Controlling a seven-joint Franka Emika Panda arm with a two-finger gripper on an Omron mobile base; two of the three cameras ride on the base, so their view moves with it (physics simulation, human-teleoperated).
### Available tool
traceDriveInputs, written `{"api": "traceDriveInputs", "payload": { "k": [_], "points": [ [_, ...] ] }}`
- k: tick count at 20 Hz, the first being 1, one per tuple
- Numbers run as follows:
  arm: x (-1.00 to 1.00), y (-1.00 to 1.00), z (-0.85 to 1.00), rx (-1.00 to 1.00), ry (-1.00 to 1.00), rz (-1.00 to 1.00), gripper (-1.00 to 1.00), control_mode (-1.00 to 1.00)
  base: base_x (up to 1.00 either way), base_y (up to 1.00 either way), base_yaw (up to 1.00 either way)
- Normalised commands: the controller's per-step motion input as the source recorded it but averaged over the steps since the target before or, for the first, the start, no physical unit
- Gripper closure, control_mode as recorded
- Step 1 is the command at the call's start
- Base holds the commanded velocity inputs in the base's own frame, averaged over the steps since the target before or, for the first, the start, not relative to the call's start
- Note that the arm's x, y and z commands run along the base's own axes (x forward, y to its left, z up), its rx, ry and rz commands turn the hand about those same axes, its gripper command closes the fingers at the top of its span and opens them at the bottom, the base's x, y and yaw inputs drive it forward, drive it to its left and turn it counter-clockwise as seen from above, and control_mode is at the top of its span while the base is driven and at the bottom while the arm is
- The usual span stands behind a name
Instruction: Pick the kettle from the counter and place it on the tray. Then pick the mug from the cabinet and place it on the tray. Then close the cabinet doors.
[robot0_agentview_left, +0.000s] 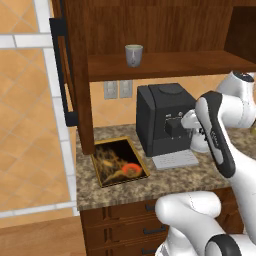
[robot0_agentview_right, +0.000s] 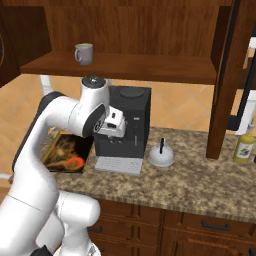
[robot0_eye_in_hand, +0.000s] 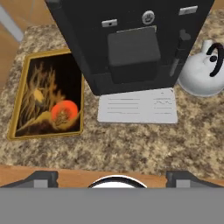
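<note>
Hand view had the gripper (robot0_eye_in_hand: 112, 177) spread wide, empty, hovering above the surface (robot0_eye_in_hand: 131, 151) in front of the coffee machine (robot0_eye_in_hand: 131, 43). Kettle (robot0_eye_in_hand: 202, 70) sat just right of the machine; tray (robot0_eye_in_hand: 19, 105) just left of it. Kettle prob. rigid, smooth, slippery-bodied, so best taken by its black arched handle (robot0_eye_in_hand: 214, 59).

A rendered home kitchen. A granite tabletop (robot0_agentview_right: 200, 185) over wooden drawers (robot0_agentview_left: 135, 220) carries a black coffee machine (robot0_agentview_right: 122, 120) and a kettle (robot0_agentview_right: 161, 156). A mug (robot0_agentview_left: 133, 55) stands in the wall cabinet (robot0_agentview_right: 150, 30) above.
</note>
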Motion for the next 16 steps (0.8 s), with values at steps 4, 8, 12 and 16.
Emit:
{"api": "traceDriveInputs", "payload": {
  "k": [4,8,12,16],
  "points": [
    [-0.16,-0.64,-0.17,0.01,-0.02,0.0,-1.0,-1.0,0.0,0.0,0.0],
    [0.13,-0.53,-0.13,0.0,0.0,0.0,-1.0,-1.0,0.0,0.0,0.0],
    [0.26,-0.5,-0.09,0.0,0.0,0.0,-1.0,-1.0,0.0,0.0,0.0],
    [0.34,-0.45,-0.09,0.0,0.0,0.0,-1.0,-1.0,0.0,0.0,0.0]
  ]
}}
